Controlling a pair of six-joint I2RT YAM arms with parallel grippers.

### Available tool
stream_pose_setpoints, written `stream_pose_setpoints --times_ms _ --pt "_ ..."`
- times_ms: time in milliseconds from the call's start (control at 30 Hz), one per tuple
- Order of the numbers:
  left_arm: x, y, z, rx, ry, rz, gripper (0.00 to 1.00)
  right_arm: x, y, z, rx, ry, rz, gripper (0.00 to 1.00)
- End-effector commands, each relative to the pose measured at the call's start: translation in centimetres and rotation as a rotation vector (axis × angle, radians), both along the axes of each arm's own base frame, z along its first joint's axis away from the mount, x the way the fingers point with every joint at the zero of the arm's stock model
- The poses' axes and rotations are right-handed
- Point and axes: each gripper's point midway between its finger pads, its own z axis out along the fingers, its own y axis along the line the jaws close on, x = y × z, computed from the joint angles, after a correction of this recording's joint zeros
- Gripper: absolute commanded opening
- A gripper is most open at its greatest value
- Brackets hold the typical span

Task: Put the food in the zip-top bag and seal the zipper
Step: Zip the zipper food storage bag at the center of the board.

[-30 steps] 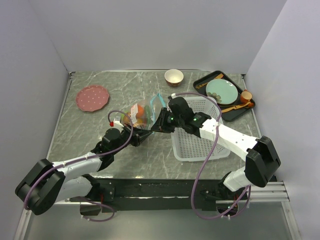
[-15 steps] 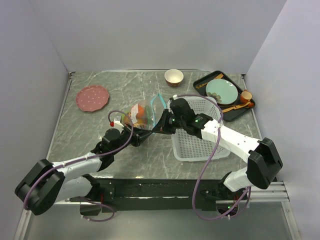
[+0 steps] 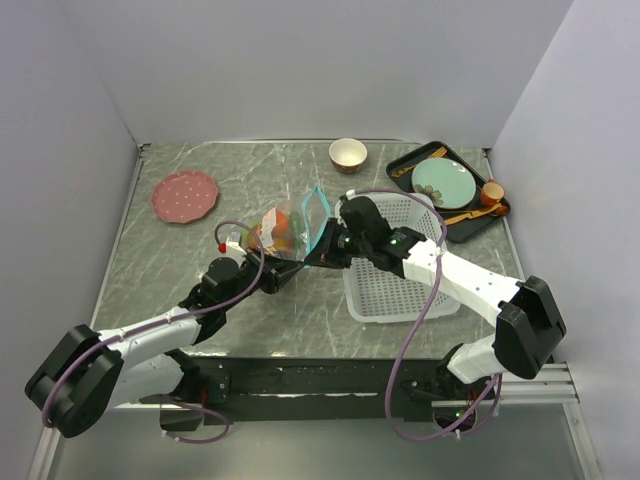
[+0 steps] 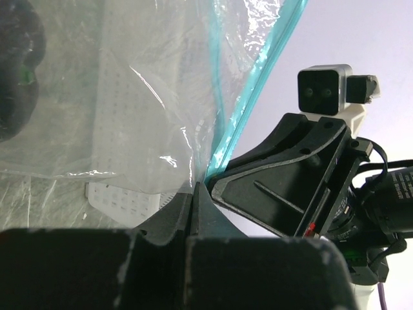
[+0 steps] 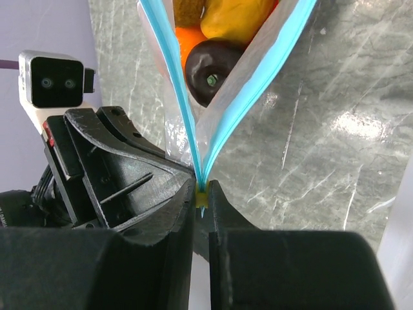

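The clear zip-top bag [image 3: 285,230] lies mid-table, its mouth toward the basket. Food shows inside it: an orange [image 5: 188,40], a yellow-orange fruit [image 5: 235,18] and a dark brown piece [image 5: 213,77]. The teal zipper [image 3: 318,212] spreads in a V and meets at one corner. My right gripper [image 5: 202,194] is shut on that zipper end, with a small yellow piece between its pads. My left gripper [image 4: 195,188] is shut on the same bag corner, tip to tip with the right gripper [image 3: 318,256]. In the top view the left gripper [image 3: 293,268] sits just below the bag.
A white perforated basket [image 3: 400,275] stands right of the bag, under my right arm. A tan bowl [image 3: 347,154] is at the back centre and a pink plate [image 3: 185,195] at the back left. A black tray [image 3: 465,228] with a teal plate [image 3: 443,183] sits at the back right.
My right gripper has closed on the zipper end and shifted slightly toward the left gripper. The bag's mouth stands a little higher. The left gripper kept its grip.
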Motion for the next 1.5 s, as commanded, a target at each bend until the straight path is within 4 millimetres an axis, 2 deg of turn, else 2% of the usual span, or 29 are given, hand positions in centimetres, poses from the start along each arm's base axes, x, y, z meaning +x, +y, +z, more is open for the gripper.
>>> stream_pose_setpoints --times_ms 0,500,833,1467 --pt "-0.7 0.4 -1.4 0.035 0.006 -0.013 0.01 3.1 -0.9 2.5 0.036 -0.078 -0.095 0.04" --pt "-1.2 -0.2 -2.0 0.05 0.006 -0.066 0.01 4.8 -1.2 2.6 0.082 -0.078 -0.126 0.04" --pt "-1.1 1.1 -2.2 0.154 -0.018 -0.029 0.01 6.1 -1.5 2.8 0.081 -0.087 -0.145 0.05" --pt "-1.6 2.1 -2.5 0.207 -0.032 -0.016 0.01 7.8 -3.2 2.5 0.069 -0.091 -0.188 0.06"
